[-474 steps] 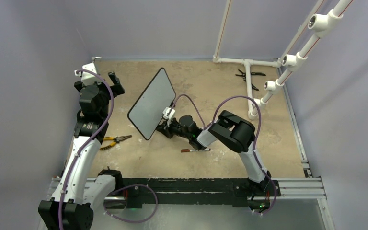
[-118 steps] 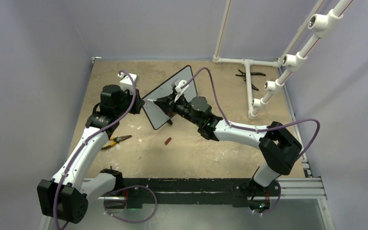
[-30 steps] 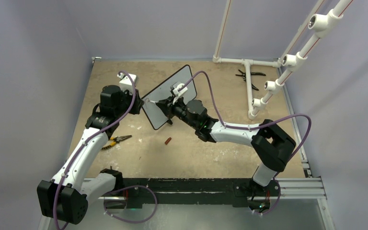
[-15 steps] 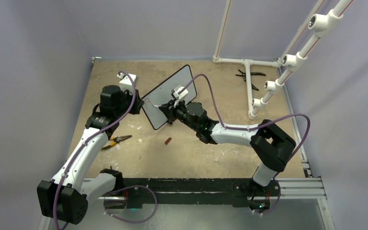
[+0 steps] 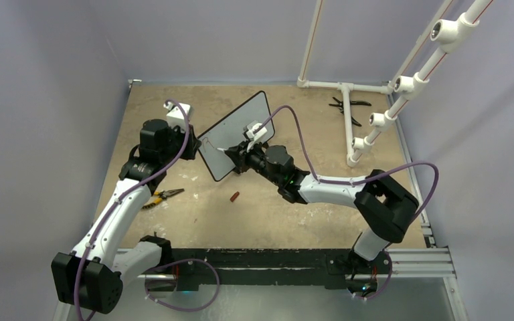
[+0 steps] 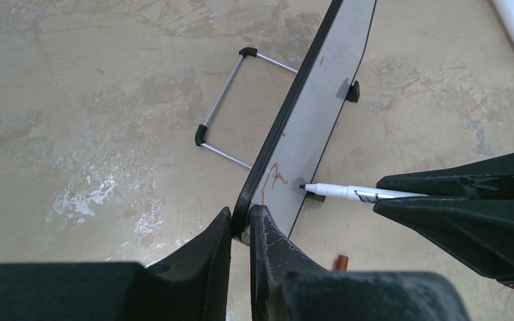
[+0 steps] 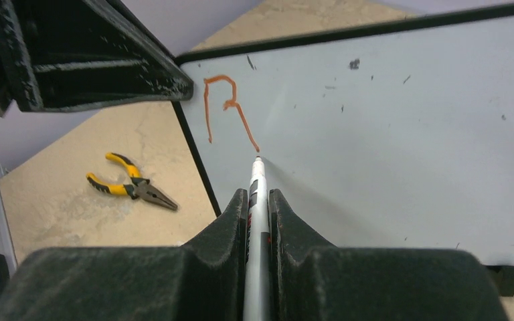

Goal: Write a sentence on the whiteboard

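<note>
The whiteboard [image 5: 237, 130] stands tilted on the table, and its white face [image 7: 388, 127] fills the right wrist view. My left gripper [image 6: 241, 224] is shut on the board's black frame at its near corner [image 5: 199, 144]. My right gripper [image 7: 258, 200] is shut on a white marker [image 7: 257, 190]. The marker's tip touches the board at the end of a red stroke. Of the sentence, one red R-shaped mark [image 7: 226, 107] shows near the board's upper left corner, and it is also visible as the red mark [image 6: 272, 179] from the left wrist.
Yellow-handled pliers [image 5: 160, 196] lie left of the board. A red marker cap [image 5: 234, 196] lies in front of it. The board's wire stand [image 6: 231, 110] sticks out behind. White pipes [image 5: 347, 110] and black pliers [image 5: 349, 107] sit at the back right.
Over the last second the right gripper moved the marker tip rightward and down from the board's left edge, leaving the R's slanted leg. The left gripper kept its hold and did not move.
</note>
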